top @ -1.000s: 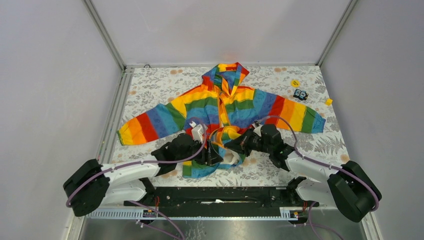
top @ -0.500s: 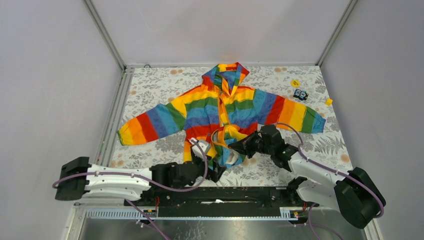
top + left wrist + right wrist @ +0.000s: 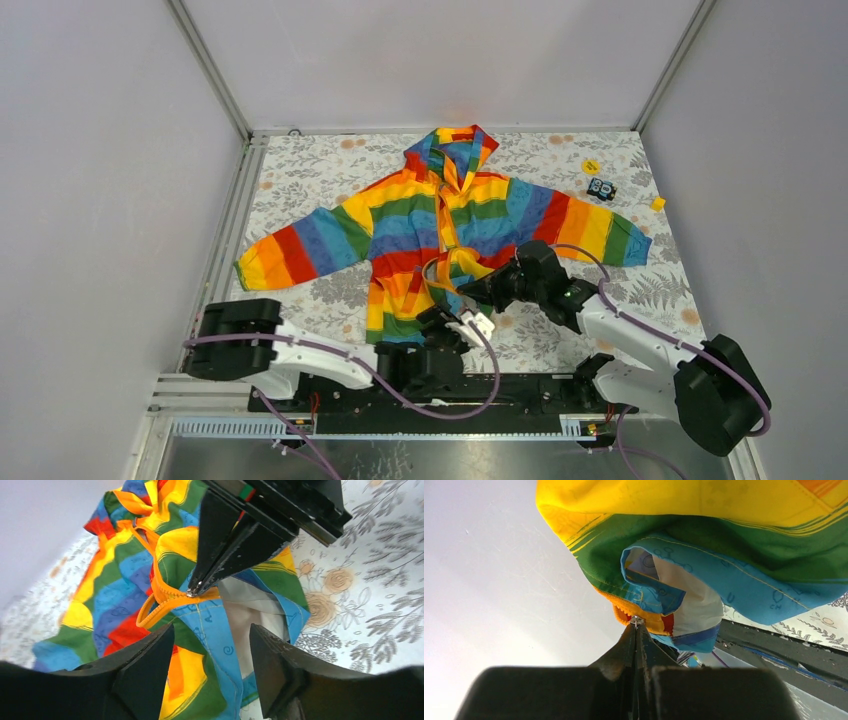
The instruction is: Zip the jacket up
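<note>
Pinching the zipper pull (image 3: pixel 192 593) with your clenched right gripper (image 3: pixel 636 629), you had the left gripper (image 3: pixel 211 630) spread, empty; the soft, floppy jacket (image 3: pixel 410 215) likely needed anchoring at the hem (image 3: pixel 393 333).

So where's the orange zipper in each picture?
Top view: the orange zipper runs down the middle of the jacket, looping near the hem.
Left wrist: an orange loop, left of centre.
Right wrist: a small orange bit at centre.
Shared landmark: the shut right gripper pinching it, in all three.

Nothing legible, only faint doodle marks on the jacket (image 3: pixel 734 555)
</note>
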`<control>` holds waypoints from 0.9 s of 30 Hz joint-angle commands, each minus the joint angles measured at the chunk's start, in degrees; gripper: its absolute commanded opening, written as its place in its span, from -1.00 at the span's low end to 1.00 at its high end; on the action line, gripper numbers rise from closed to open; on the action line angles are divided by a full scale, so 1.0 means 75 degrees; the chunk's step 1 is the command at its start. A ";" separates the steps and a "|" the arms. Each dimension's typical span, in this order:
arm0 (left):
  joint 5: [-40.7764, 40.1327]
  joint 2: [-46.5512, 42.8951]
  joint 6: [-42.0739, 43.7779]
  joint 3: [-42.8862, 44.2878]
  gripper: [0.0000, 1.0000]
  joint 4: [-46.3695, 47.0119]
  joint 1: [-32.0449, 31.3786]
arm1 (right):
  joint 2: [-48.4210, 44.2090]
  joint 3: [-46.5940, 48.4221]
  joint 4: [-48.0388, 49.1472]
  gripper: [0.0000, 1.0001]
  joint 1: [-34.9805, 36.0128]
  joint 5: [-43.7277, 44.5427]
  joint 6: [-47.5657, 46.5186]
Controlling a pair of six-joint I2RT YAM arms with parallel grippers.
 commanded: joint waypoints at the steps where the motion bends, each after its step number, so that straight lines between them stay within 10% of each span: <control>1: -0.1007 0.0744 0.1469 0.0575 0.25 0.0856 -0.0104 | -0.0001 0.0439 -0.0577 -1.00 0.0039 0.0231 0.0205; 16: -0.1618 0.2338 0.2835 0.1211 -0.25 0.1080 -0.0098 | 0.0054 0.0909 -0.1183 -1.00 0.0045 0.0121 0.0212; 27: -0.0828 0.2909 0.3394 0.0958 -1.00 0.1547 -0.0656 | 0.0005 0.1013 -0.1343 -1.00 0.0044 0.0027 0.0673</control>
